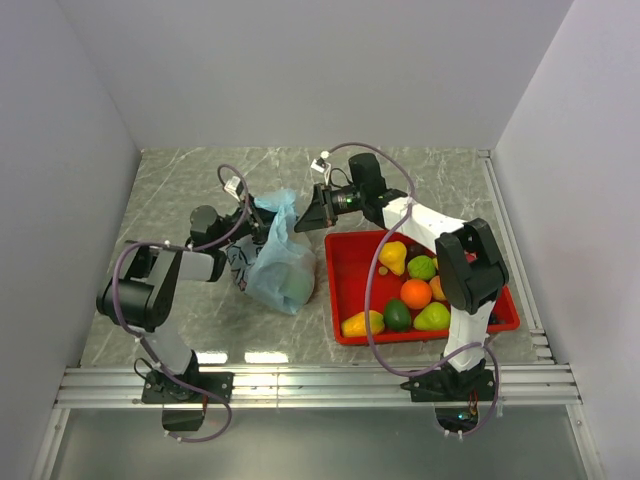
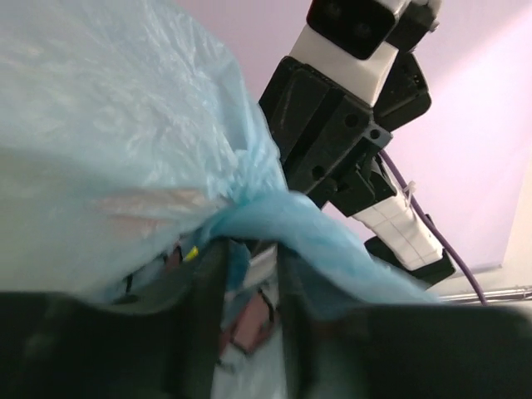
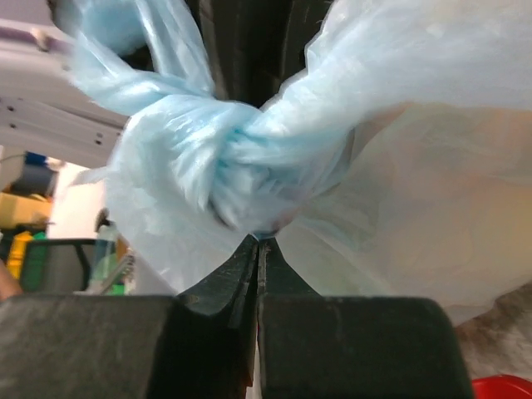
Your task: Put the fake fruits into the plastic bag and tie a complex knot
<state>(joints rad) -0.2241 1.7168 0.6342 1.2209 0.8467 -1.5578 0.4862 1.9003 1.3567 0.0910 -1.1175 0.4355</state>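
The light-blue plastic bag (image 1: 282,268) stands left of the red tray, its top twisted into a knot (image 1: 283,205). In the right wrist view the knot (image 3: 241,166) sits just beyond my right gripper (image 3: 259,241), which is shut on bag film under it. My right gripper (image 1: 312,212) is at the bag's top right. My left gripper (image 1: 262,228) is at the bag's top left. In its wrist view my left gripper (image 2: 249,249) has its jaws apart, with a blue strand (image 2: 332,249) lying across the tips. Fake fruits lie in the tray: pear (image 1: 393,256), orange (image 1: 415,293), lime (image 1: 421,267).
The red tray (image 1: 345,240) sits right of the bag, beside the right arm's base, holding several more fruits, including a yellow mango (image 1: 360,324). White walls close in the grey table on three sides. The right arm (image 2: 332,125) looms close in the left wrist view.
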